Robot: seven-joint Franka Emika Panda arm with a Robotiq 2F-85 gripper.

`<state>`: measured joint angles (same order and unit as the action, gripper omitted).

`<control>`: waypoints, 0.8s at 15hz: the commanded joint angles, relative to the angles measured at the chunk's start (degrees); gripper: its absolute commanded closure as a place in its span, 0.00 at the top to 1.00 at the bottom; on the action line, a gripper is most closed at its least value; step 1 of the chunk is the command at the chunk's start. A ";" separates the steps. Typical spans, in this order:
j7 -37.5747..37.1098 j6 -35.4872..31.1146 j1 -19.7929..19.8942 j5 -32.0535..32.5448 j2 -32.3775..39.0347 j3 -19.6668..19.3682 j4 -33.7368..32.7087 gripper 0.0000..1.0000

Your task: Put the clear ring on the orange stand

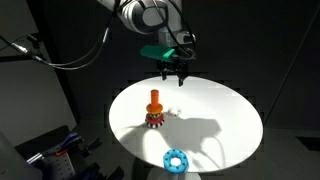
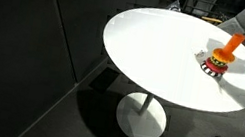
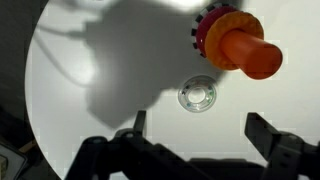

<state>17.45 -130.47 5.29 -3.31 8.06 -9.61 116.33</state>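
**Item 1. Gripper**. Seen at the bottom edge of the wrist view. The jaws are spread wide with nothing between them. In an exterior view the gripper hangs above the far part of the table, clear of its surface.

**Item 2. Clear ring**. Small and see-through, lying flat on the white top. In the wrist view it sits just ahead of the gap between the two fingers, roughly centred. It is close beside the stand's base but not touching it. It can be faintly made out in both exterior views.

**Item 3. Orange stand**. An upright orange peg on a wider round base with red and dark markings. Its peg holds an orange ring above a red one. It shows in both exterior views.

**Item 4. Table**. Round, white, on a single pedestal.

**Item 5. Blue ring**. Flat, with holes, near the table edge and well apart from the stand. It is not part of the task.

**Step in hand (judged).** Approach to pick up. The ring is not yet grasped and is not on the peg.

**Next move calls for (judged).**
- A straight descent that keeps the ring centred between the fingers.
- Stopping just at the tabletop.
- A gentle close, since so thin and flat a piece could slip or skid.
- Enough clearance that the finger nearest the stand does not knock its base.
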 commanded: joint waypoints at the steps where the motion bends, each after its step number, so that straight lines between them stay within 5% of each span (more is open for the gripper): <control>1: -0.89 -0.79 1.49 -1.34 4.82 1.90 -4.84 1.00; 12: -2.58 -3.86 2.67 -0.94 16.18 5.03 -11.00 1.00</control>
<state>16.05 -133.93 6.72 -3.51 21.41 -6.10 108.13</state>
